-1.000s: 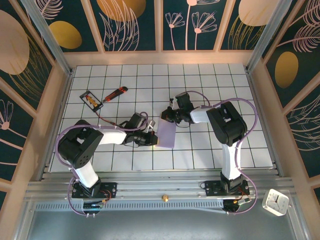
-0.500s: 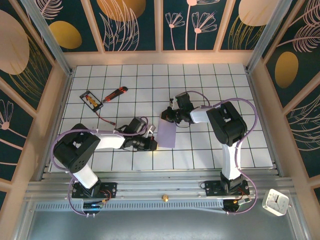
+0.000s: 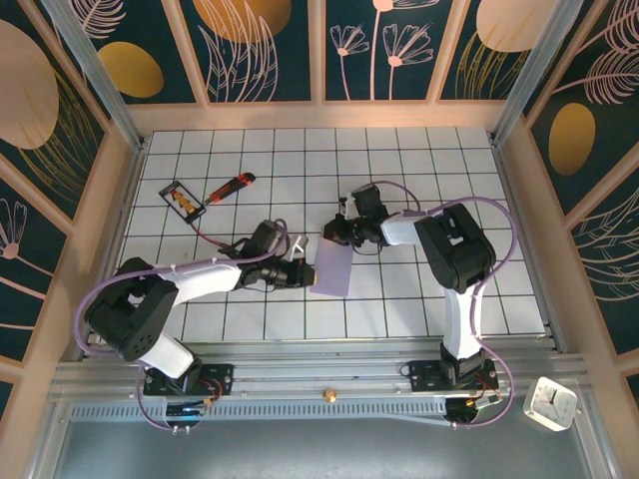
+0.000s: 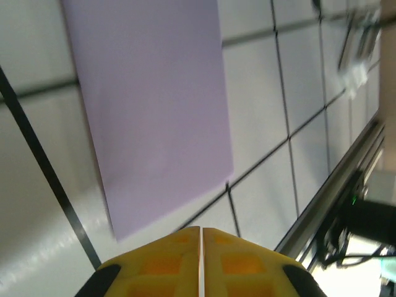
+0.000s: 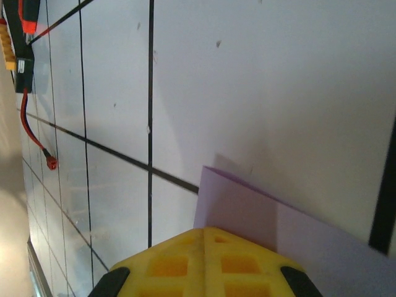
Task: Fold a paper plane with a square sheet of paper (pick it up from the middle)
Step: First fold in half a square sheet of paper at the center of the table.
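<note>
Paper: the square sheet of paper (image 3: 332,269) lies flat on the bench (image 3: 399,160) between the two arms, about mid-bench. From above it looks longer than it is wide, so I'd guess it is already folded in half.

Left gripper: the left gripper (image 3: 303,273) sits low just beside the paper's left long edge. In its own wrist view the yellow fingers (image 4: 161,263) are pressed together with only a hairline seam. The paper's near corner stops short of them, so it is clenched on nothing.

Right gripper: the right gripper (image 3: 336,232) is at the paper's far left corner, clenched. In its wrist view the lavender corner runs in under the fingertips (image 5: 185,263). I cannot tell whether it pinches the corner or only pins it to the bench.

How it will handle: I'd expect it to be very light, limp and easily creased. It is flat enough that fingers will slide over it and not get under. A stray nudge would skew it or leave a wrinkle.

Where to take hold: an edge or corner is the only place with purchase. The middle, as the task asks, would have to be bowed up first. One corner needs anchoring while the other gripper works.

Nearby: a red-orange utility knife (image 3: 231,187) and a small black device with a red cable lie far left, well apart from the paper.

Stage, by my reckoning: early folds, with no pointed nose yet.
</note>
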